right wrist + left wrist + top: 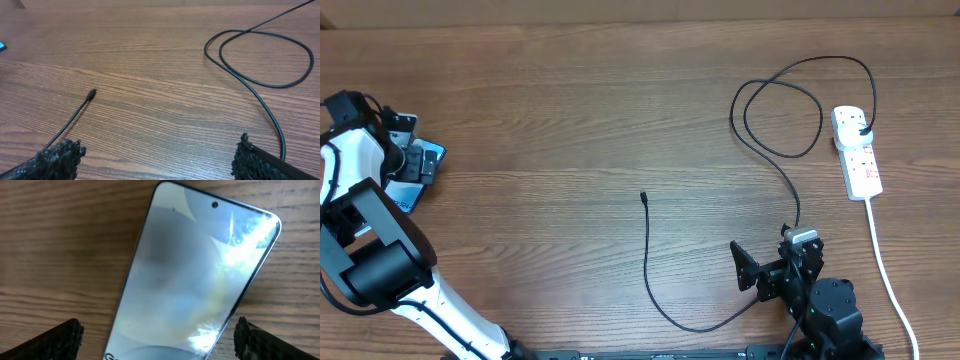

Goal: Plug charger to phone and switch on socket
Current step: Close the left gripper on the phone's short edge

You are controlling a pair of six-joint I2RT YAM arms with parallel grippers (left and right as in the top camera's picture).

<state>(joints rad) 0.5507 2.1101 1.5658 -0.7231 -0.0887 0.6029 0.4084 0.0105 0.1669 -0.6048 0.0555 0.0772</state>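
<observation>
The phone [423,172] lies at the far left of the table, mostly hidden under my left gripper [412,160]. In the left wrist view the phone [195,275] fills the frame, screen up; my left gripper [160,340] is open, a finger on each side of it, apart from its edges. The charger cable [650,270] runs from its connector tip [644,197] in a loop to its black plug [863,131] in the socket [857,152] at the right. My right gripper [775,268] is open and empty; the tip [92,93] lies ahead of it to the left.
The socket's thick white cord [885,270] runs down the right side toward the front edge. The cable loop [265,57] lies ahead and right of the right gripper. The table is bare brown wood [570,110].
</observation>
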